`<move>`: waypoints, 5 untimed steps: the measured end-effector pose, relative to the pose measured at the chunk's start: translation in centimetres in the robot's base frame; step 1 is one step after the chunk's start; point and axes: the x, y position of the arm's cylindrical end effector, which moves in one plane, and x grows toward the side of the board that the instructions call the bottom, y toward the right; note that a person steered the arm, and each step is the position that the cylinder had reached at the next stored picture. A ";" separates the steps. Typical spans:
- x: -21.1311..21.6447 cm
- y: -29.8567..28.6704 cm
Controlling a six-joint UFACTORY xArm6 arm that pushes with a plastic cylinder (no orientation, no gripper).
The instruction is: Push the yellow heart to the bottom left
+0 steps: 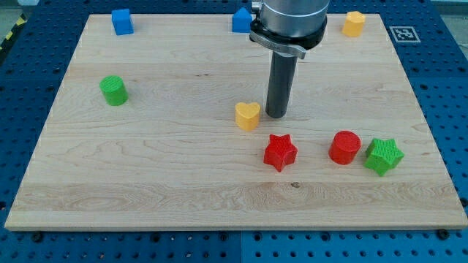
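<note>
The tip (276, 115) (a bare rod, holding nothing) stands just to the view's right of the yellow heart (248, 115), near the wooden board's (161, 168) middle, just beyond the red star (280, 152).

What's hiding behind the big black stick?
Behind my rod, toward the view's top, a blue block peeks out; its right side is covered. My tip rests just right of the yellow heart. Anything else there is hidden.
</note>
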 end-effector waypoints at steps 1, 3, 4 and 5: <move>0.0 -2.0; 2.5 -7.1; 3.9 -11.6; 4.6 -15.1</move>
